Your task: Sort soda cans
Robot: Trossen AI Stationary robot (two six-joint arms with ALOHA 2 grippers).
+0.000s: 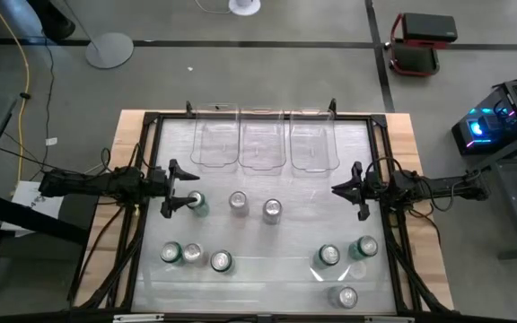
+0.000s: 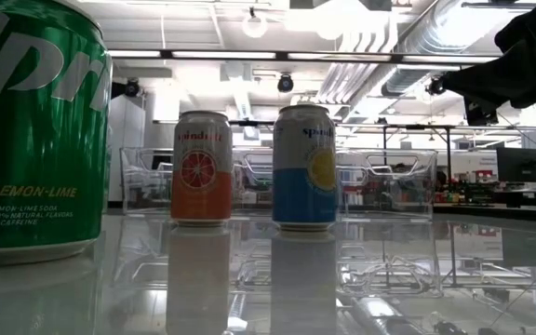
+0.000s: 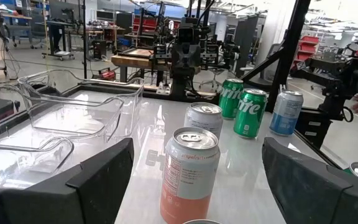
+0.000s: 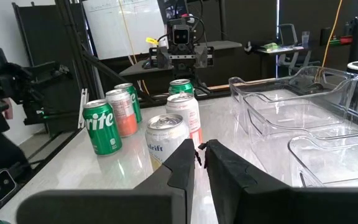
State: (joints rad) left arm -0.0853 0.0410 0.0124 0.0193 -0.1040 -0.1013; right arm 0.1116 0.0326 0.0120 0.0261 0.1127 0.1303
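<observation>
Sorting looks unstarted: soda cans stand outside the empty bins; left gripper gapes wide, right gripper is closed and empty.

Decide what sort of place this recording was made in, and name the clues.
Most likely a robotics lab or workshop: exposed ceiling ducts, a whiteboard behind the table, and equipment racks across the room. Soda cans and clear bins form a test setup.
</observation>
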